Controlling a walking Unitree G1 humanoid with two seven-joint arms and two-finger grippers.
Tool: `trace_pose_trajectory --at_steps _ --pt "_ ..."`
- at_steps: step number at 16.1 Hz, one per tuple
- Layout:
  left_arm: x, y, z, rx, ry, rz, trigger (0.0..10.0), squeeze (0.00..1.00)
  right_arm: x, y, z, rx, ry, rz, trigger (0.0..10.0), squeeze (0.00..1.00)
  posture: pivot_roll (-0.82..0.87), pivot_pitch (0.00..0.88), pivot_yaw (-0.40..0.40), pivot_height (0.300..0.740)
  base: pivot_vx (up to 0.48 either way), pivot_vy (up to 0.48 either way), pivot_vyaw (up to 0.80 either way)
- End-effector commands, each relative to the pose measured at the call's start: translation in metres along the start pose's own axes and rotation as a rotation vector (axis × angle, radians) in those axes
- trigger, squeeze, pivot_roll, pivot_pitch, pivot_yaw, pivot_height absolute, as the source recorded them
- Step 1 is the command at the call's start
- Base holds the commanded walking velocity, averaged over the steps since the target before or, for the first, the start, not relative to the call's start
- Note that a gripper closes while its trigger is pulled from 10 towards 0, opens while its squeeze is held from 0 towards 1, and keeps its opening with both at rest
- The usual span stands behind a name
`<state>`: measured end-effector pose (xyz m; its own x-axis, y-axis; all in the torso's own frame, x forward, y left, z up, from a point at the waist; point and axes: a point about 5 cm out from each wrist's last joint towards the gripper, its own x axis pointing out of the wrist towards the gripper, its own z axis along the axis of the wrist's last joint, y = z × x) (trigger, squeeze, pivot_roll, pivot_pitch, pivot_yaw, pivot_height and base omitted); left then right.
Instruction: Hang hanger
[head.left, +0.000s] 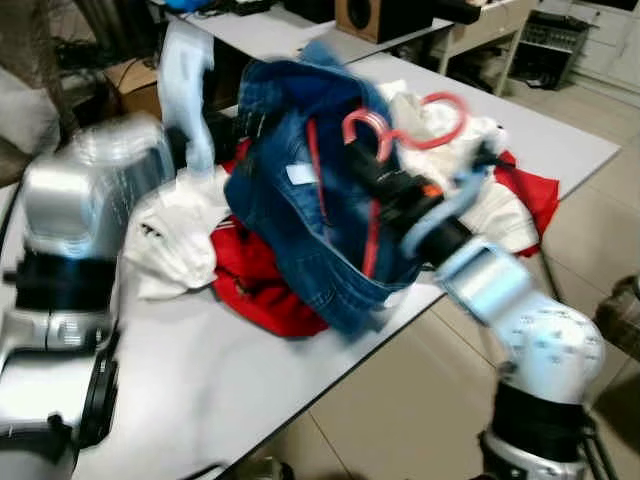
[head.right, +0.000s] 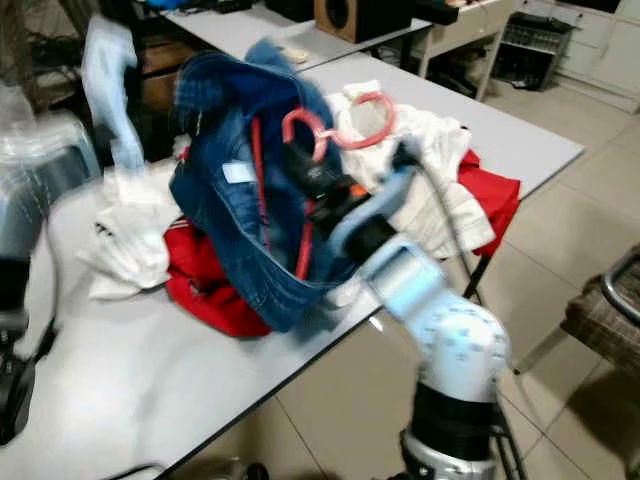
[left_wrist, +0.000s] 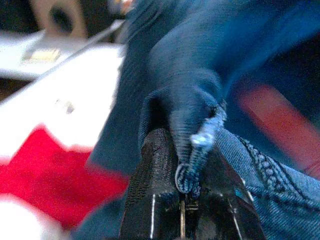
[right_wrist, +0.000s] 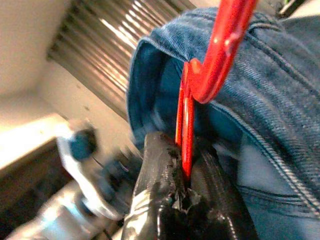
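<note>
Both arms are up over the near corner of the white desk (head.left: 200, 390), holding one pair of blue denim jeans (head.left: 290, 190) in the air between them. The right tool (right_wrist: 186, 172) is clamped together on the shaft of a red plastic hanger (head.left: 362, 128); the hanger's hook pokes out above the denim and its red shaft runs down inside the waistband. The left tool (left_wrist: 182, 200) is pinched shut on a fold of the jeans' hem or seam, its black fingers (left_wrist: 150, 200) touching the cloth on both sides.

Under the jeans lies a heap of laundry: one red garment (head.left: 265, 290) hanging close to the desk's front edge, white clothes (head.left: 180, 240) to the left, and another white garment (head.left: 490, 200) with more red cloth (head.left: 535, 195) reaching the right edge. The pinkish loop in front of that white pile is part of the held hanger.

Beyond the desk's near edge there is open tiled floor (head.left: 400, 400). A second desk (head.left: 270, 30) stands behind, with a wooden speaker (head.left: 365, 15) on it.
</note>
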<state>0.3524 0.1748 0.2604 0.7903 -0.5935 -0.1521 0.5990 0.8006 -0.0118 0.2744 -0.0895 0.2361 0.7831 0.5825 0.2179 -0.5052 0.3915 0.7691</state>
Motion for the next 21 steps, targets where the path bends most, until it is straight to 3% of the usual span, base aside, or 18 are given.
trace_pose_trajectory --at_steps 1,2,3,5,7,9,10,11,12,14,15,16,19,21 --pt "-0.003 0.017 -0.019 -0.046 0.037 0.103 0.0 0.0 -0.002 0.016 0.007 0.035 -0.028 0.1 10.0 0.0 -0.1 0.0 0.072 0.74 0.0 0.0 0.0" --pt "-0.004 0.026 -0.048 -0.114 0.089 0.15 0.0 0.0 -0.003 0.02 0.008 0.068 -0.027 0.137 10.0 0.0 -0.1 0.0 0.072 0.74 0.0 0.0 0.0" --pt "-0.003 0.024 -0.078 -0.164 0.15 0.168 0.0 0.0 -0.003 0.023 0.008 0.084 -0.02 0.159 10.0 0.0 -0.1 0.0 0.068 0.74 0.0 0.0 0.0" --pt "-0.001 0.014 -0.092 -0.176 0.173 0.136 0.0 0.0 -0.002 0.024 0.009 0.077 -0.029 0.156 10.0 0.0 -0.11 0.0 0.068 0.74 0.0 0.0 0.0" --pt "0.001 -0.007 -0.107 -0.189 0.165 0.073 0.3 0.0 -0.001 0.027 0.014 -0.014 -0.039 0.139 10.0 0.0 -0.12 0.0 0.07 0.74 0.0 0.0 0.0" --pt "0.001 -0.018 -0.104 -0.189 0.067 0.059 7.5 0.0 0.0 0.032 0.018 -0.057 -0.048 0.153 10.0 0.0 -0.13 0.0 0.067 0.74 0.0 0.0 0.21" --pt "-0.001 -0.021 -0.101 -0.2 0.007 0.052 10.0 0.0 -0.001 0.033 0.02 -0.063 -0.05 0.155 10.0 0.0 -0.13 0.0 0.064 0.74 0.0 0.0 0.79" --pt "-0.004 -0.023 -0.096 -0.234 -0.057 0.046 10.0 0.4 -0.001 0.036 0.022 -0.072 -0.052 0.163 10.0 0.0 -0.13 0.0 0.061 0.74 0.0 0.0 0.78" --pt "-0.01 -0.024 -0.094 -0.262 -0.084 0.036 10.0 1.0 -0.001 0.039 0.025 -0.081 -0.059 0.177 10.0 0.0 -0.13 0.0 0.058 0.74 0.0 0.0 0.77" --pt "-0.021 -0.028 -0.09 -0.265 -0.102 -0.032 10.0 1.0 0.0 0.041 0.028 -0.091 -0.063 0.181 10.0 0.0 -0.13 0.0 0.058 0.74 0.0 0.0 0.74" --pt "-0.035 -0.031 -0.088 -0.275 -0.118 -0.106 10.0 1.0 0.004 0.042 0.033 -0.103 -0.063 0.179 10.0 0.0 -0.13 0.0 0.048 0.74 0.0 0.0 0.74" --pt "-0.041 -0.03 -0.089 -0.271 -0.116 -0.128 10.0 1.0 0.006 0.043 0.034 -0.109 -0.06 0.181 10.0 0.0 -0.13 0.0 0.046 0.74 0.0 0.0 0.74" --pt "-0.057 -0.02 -0.087 -0.236 -0.141 -0.069 10.0 1.0 0.017 0.055 0.037 -0.118 -0.039 0.237 10.0 0.0 -0.12 0.0 0.026 0.74 0.0 0.0 0.74" --pt "-0.072 -0.015 -0.075 -0.292 -0.236 -0.066 10.0 1.0 0.021 0.069 0.037 -0.103 -0.022 0.311 10.0 0.0 -0.1 0.0 0.012 0.74 0.0 0.0 0.74"
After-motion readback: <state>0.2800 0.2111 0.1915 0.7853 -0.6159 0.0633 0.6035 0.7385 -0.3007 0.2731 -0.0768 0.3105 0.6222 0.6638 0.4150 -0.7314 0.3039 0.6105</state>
